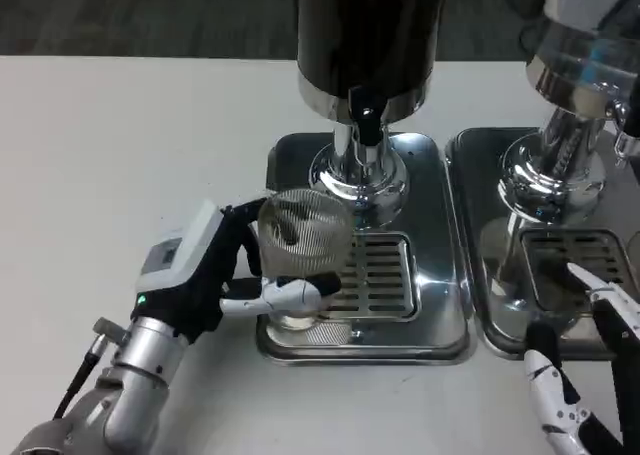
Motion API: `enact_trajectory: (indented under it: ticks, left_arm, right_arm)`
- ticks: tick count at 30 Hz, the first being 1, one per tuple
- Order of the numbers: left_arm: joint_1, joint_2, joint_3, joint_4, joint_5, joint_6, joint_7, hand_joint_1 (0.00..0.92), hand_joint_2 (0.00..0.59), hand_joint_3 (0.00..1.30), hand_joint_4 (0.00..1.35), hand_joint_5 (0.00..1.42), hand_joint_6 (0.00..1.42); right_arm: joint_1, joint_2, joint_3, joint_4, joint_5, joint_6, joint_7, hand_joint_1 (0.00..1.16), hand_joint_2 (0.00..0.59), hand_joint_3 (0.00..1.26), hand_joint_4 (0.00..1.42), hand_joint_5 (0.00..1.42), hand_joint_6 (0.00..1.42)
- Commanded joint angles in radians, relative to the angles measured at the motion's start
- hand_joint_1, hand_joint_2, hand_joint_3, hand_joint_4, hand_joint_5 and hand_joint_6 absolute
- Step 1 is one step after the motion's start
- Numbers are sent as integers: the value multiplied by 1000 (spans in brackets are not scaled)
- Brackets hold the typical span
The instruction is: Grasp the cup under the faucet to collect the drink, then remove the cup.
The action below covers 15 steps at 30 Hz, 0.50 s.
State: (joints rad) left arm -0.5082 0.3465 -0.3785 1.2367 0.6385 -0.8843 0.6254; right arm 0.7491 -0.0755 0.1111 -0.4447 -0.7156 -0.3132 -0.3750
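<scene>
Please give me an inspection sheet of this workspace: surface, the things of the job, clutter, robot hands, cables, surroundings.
Surface: white table, bare where visible.
Job's things: clear ribbed cup upright above the drip tray edge, left of the faucet.
Clutter: nothing seen.
Robot hands: left robot hand grips the cup; right robot hand holds nothing, fingers apart, by the second dispenser.
Cables: thin dark cable by the left forearm.
Surroundings: dark floor behind the table.
</scene>
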Motion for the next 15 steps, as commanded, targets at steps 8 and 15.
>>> enact_trajectory:
  ticks: [8, 15]
  left_arm:
    - [-73, -46, -33, 25, 8, 55, -34, 389, 152, 504, 654, 941, 1266]
    - [-89, -64, -59, 35, 13, 95, -75, 335, 157, 392, 532, 837, 1119]
  right_arm:
    - [45, 24, 17, -38, -20, -6, -33, 312, 430, 282, 257, 173, 128]
    - [63, 28, 17, -46, -15, -4, -33, 313, 430, 282, 257, 173, 128]
